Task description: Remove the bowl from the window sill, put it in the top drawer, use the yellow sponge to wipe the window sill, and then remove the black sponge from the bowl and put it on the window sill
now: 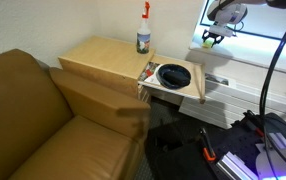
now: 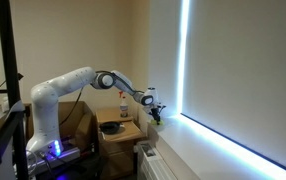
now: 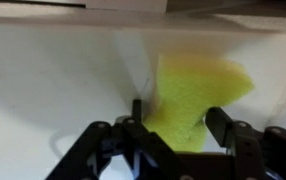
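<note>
My gripper [image 3: 178, 125] hangs over the white window sill [image 3: 53, 80] with its jaws spread. The yellow sponge [image 3: 198, 90] lies between the fingers, resting on the sill. In both exterior views the gripper [image 1: 214, 38] [image 2: 156, 112] is at the cabinet end of the window sill [image 1: 245, 52], with a bit of yellow-green sponge [image 1: 210, 41] at its tips. The dark blue bowl [image 1: 173, 75] sits in the pulled-out top drawer [image 1: 188, 93] of the wooden cabinet. The black sponge cannot be told apart from the bowl's dark inside.
A spray bottle [image 1: 143, 35] with a red top stands on the light wooden cabinet [image 1: 98, 60]. A brown couch [image 1: 33, 120] fills the space beside the cabinet. Black cables [image 1: 273, 70] hang near the sill. The bright window [image 2: 233, 70] runs along the sill [image 2: 218, 150].
</note>
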You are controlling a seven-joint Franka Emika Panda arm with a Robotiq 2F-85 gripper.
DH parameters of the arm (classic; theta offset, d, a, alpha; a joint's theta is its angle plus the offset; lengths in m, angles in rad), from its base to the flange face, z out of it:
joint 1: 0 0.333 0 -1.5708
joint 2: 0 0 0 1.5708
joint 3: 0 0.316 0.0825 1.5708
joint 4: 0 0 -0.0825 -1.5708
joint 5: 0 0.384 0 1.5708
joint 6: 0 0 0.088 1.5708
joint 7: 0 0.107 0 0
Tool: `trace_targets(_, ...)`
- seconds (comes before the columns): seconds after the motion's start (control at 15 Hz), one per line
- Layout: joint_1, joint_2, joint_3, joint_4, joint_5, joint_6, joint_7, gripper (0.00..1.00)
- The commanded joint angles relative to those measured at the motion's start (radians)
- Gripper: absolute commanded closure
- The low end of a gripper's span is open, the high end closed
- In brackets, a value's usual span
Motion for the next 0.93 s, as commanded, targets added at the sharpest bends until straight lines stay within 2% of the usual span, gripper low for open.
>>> trace_targets(0.0, -0.021, -0.020, 0.012, -0.085, 0.038, 0.142, -0.002, 0.01)
trace_targets(0.2, -0.028, -0.051, 0.019, -0.131, 0.047, 0.134, -0.026, 0.00)
trace_targets(0.6, -0.097, -0.151, 0.113, -0.212, 0.111, 0.074, -0.121, 0.00)
trace_targets(0.8, -0.115, -0.198, 0.114, -0.252, 0.122, 0.085, -0.123, 0.00)
trace_targets(0.87, -0.110, -0.220, 0.089, -0.270, 0.102, 0.072, -0.107, 0.00)
